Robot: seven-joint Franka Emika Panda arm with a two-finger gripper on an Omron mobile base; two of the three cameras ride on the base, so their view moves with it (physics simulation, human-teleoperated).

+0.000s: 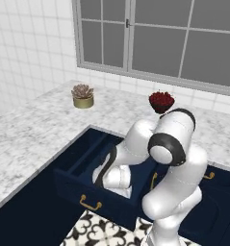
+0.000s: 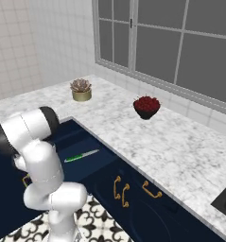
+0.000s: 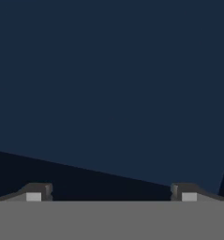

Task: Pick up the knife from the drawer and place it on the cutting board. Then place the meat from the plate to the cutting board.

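Observation:
The navy drawer (image 1: 68, 185) stands pulled open under the marble counter, its brass handle on the front. Inside it lies the knife (image 2: 81, 156), with its green handle toward the front and its pale blade pointing back. My white arm bends down into the drawer, and its own links hide the hand in both base views. In the hand view my gripper (image 3: 111, 193) is open, with nothing between its fingertips (image 3: 38, 192), and it faces the drawer's dark blue inside (image 3: 108, 93). The cutting board, the meat and the plate are out of view.
A succulent in a gold pot (image 1: 83, 95) and a dark bowl of red fruit (image 1: 161, 101) stand on the marble counter (image 1: 34, 129) below the window. Closed navy cabinets with brass handles (image 2: 119, 189) run to the right. A dark cooktop corner (image 2: 225, 201) shows at far right.

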